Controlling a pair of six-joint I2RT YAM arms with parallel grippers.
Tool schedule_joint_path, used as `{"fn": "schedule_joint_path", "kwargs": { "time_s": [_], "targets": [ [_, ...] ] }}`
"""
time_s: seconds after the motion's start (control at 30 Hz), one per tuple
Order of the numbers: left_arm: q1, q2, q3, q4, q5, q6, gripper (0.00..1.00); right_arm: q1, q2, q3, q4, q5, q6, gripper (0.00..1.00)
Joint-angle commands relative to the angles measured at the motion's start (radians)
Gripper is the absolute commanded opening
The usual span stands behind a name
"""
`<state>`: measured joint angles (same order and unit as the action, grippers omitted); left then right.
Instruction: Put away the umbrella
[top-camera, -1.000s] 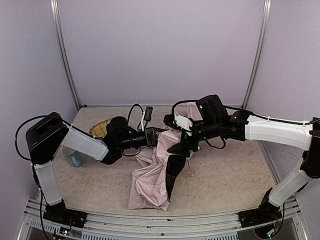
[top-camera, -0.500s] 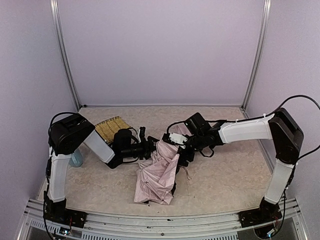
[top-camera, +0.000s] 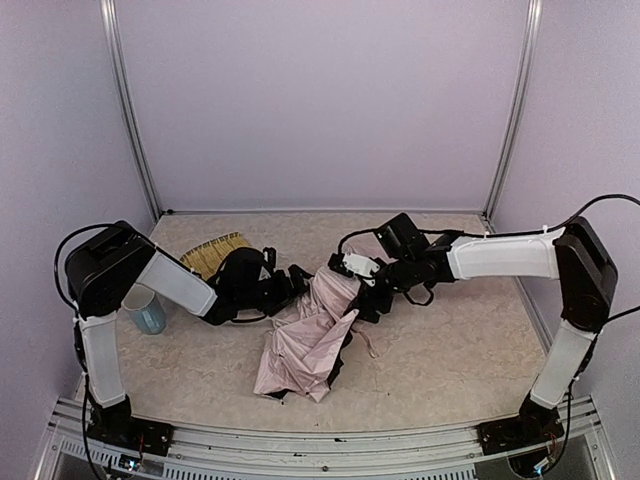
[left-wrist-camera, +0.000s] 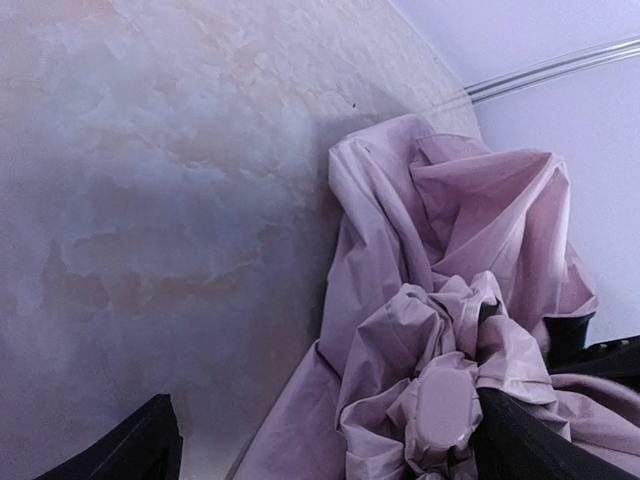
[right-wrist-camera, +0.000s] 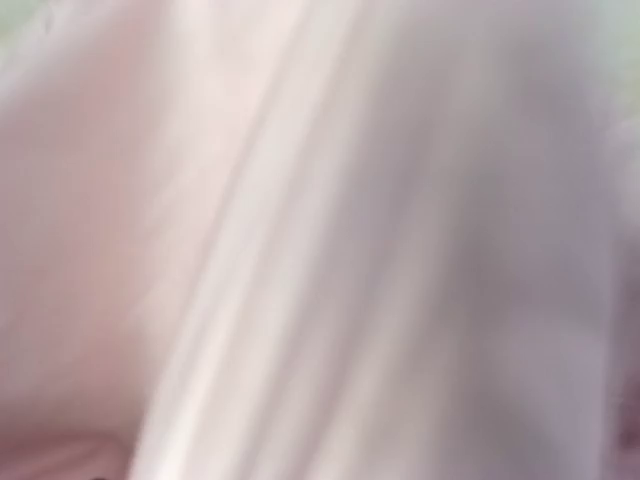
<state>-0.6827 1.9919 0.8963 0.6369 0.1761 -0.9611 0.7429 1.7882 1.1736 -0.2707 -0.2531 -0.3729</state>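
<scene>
While the folding umbrella of pale pink fabric with black inner lining (top-camera: 305, 345) lies collapsed in a crumpled heap near the middle of the beige marbled tabletop (top-camera: 460, 350), both arms reach in low towards its far end, one from each side. The left gripper (top-camera: 297, 281) sits at the heap's upper left edge. In its wrist view the black fingers (left-wrist-camera: 140, 445) stand wide apart and released, with bare table and loose folds between them. A small rounded pale pink end piece (left-wrist-camera: 445, 405) of the umbrella lies just beside the right-hand finger, which does not press on it.

The right gripper (top-camera: 362, 305) is buried in the fabric at the heap's upper right. Its wrist view is filled with blurred pink cloth, so I cannot tell whether it grips the cloth or merely rests in it.

The flat woven bamboo tray (top-camera: 210, 256) lies at the far left, partly hidden behind the left arm and apart from the umbrella. A small translucent bluish cup (top-camera: 148, 312) stands near the table's left edge, close to the left arm.
</scene>
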Motion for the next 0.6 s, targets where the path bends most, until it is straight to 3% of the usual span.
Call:
{"fn": "schedule_joint_path", "kwargs": {
  "time_s": [0.0, 0.2, 0.33, 0.4, 0.57],
  "targets": [
    [-0.01, -0.061, 0.043, -0.156, -0.106, 0.108, 0.99, -0.008, -0.142, 0.011, -0.04, 0.0, 0.021, 0.89],
    [-0.037, -0.112, 0.093, -0.304, -0.267, 0.207, 0.99, -0.009, -0.301, -0.012, -0.103, -0.032, 0.068, 0.91],
    [-0.03, -0.13, 0.091, -0.334, -0.292, 0.221, 0.99, -0.01, -0.349, -0.057, 0.017, -0.012, 0.14, 0.91],
    [-0.031, -0.145, 0.071, -0.314, -0.292, 0.221, 0.99, -0.013, -0.286, -0.046, 0.096, -0.02, 0.203, 0.86],
    [-0.023, -0.159, 0.023, -0.292, -0.277, 0.187, 0.99, -0.034, -0.006, 0.13, 0.083, 0.019, 0.285, 0.69]
  ]
}}
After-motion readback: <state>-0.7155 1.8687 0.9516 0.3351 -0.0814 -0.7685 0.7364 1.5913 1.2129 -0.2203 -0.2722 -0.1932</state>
